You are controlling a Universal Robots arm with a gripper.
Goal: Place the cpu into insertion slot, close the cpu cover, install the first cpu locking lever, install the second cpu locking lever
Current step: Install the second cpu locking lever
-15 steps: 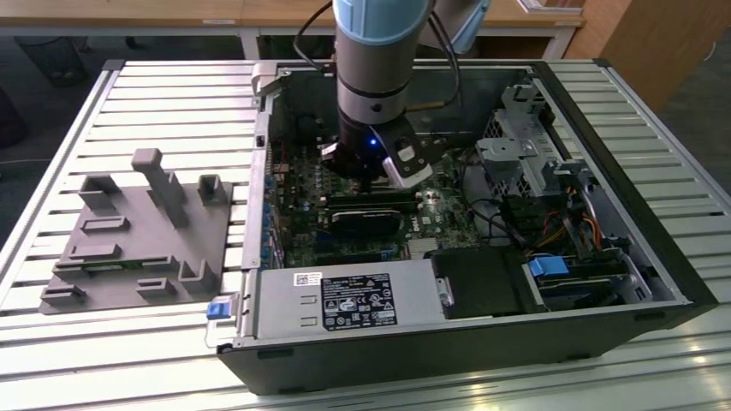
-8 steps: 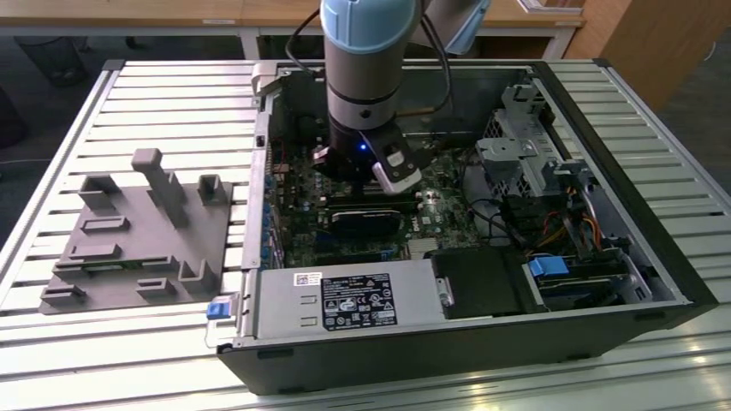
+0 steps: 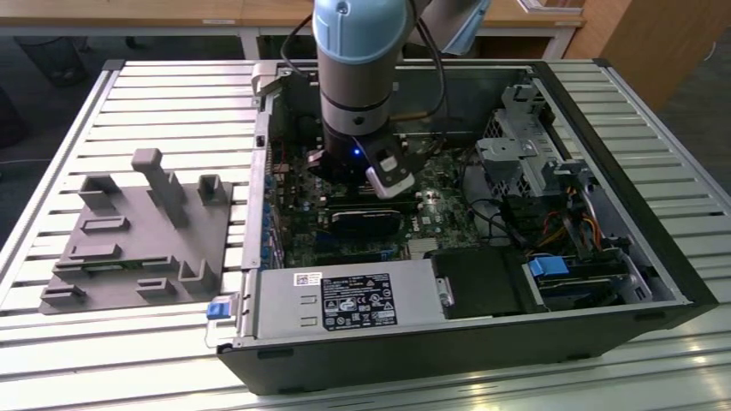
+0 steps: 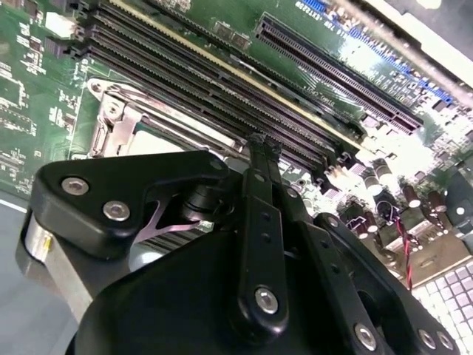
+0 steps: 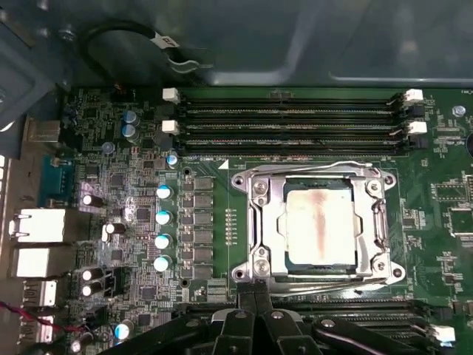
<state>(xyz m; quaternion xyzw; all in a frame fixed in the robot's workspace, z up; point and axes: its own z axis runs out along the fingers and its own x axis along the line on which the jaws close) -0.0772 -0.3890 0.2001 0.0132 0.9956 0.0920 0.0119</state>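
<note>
The cpu [image 5: 321, 225], a silvery-grey square with a brownish smear, sits in the insertion slot [image 5: 284, 255] on the green board. The cpu cover [image 5: 260, 222], a dull silver frame, lies flat around it. One thin wire locking lever [image 5: 344, 164] runs along the cover's side nearest the memory slots, and another lever [image 5: 325, 275] runs along the opposite side. My gripper [image 5: 255, 292] hovers just beside the socket on that second side, fingers pressed together with nothing between them. In the second wrist view the shut gripper [image 4: 262, 146] points at the cover [image 4: 122, 118]. My arm [image 3: 359, 86] reaches down into the open case.
Long black memory slots [image 5: 288, 122] flank the socket. Capacitors [image 5: 162, 222] and rear ports [image 5: 37, 244] stand to one side. A black heatsink block [image 3: 365, 224], the grey power supply [image 3: 342, 300] and a drive cage [image 3: 537, 154] crowd the case. A grey fixture [image 3: 137, 231] lies on the exterior view's left.
</note>
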